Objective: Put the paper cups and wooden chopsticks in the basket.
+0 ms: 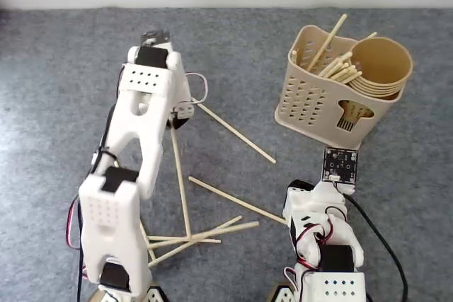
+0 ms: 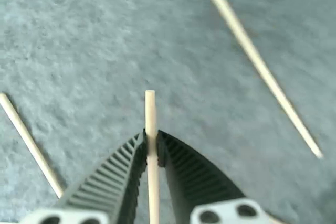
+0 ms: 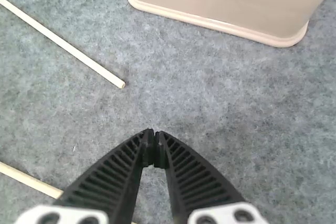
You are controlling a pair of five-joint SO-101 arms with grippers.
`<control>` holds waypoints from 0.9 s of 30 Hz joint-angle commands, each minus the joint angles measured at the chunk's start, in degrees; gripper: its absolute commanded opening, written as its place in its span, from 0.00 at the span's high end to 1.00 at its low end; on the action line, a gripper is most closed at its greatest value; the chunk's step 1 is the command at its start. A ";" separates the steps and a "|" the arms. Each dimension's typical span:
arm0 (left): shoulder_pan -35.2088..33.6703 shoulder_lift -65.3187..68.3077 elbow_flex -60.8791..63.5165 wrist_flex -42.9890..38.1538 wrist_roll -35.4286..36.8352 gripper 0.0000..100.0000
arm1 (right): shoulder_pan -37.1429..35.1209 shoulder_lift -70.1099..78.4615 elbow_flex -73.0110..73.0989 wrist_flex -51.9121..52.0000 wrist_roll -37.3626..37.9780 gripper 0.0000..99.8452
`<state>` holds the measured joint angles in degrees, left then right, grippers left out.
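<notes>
1. Grey, felt-like tabletop (image 1: 64,54) carries everything. The basket (image 1: 311,104) stands on it, with the paper cups (image 1: 382,68) stacked in one compartment and several chopsticks (image 1: 338,68) leaning in the other.
2. The left jaws, well apart from the basket, are closed on one wooden chopstick (image 2: 150,114). It lies along the jaws, not across them, and only a short tip shows past them.
3. I judge this hold to be weak. When the arm lifts, the rest of the stick behind the jaws may pull on it, so it can slide or swing out.
4. A swinging stick could also push the loose chopsticks (image 1: 233,203), which lie on the tabletop well apart from the basket, and scatter them.
5. At the basket, the stick may strike the rim or the leaning chopsticks and fall outside.
6. The right jaws, just in front of the basket, are closed on nothing. This arm could stand in the path to the basket.
</notes>
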<state>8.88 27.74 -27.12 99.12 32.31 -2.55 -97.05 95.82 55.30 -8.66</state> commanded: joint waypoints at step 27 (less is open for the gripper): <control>9.23 -54.77 37.76 -23.38 -2.02 0.99 | 0.31 -1.27 0.79 -0.13 -0.09 0.99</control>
<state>15.47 -20.88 5.05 82.68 31.25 -2.55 -97.05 95.82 55.30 -8.66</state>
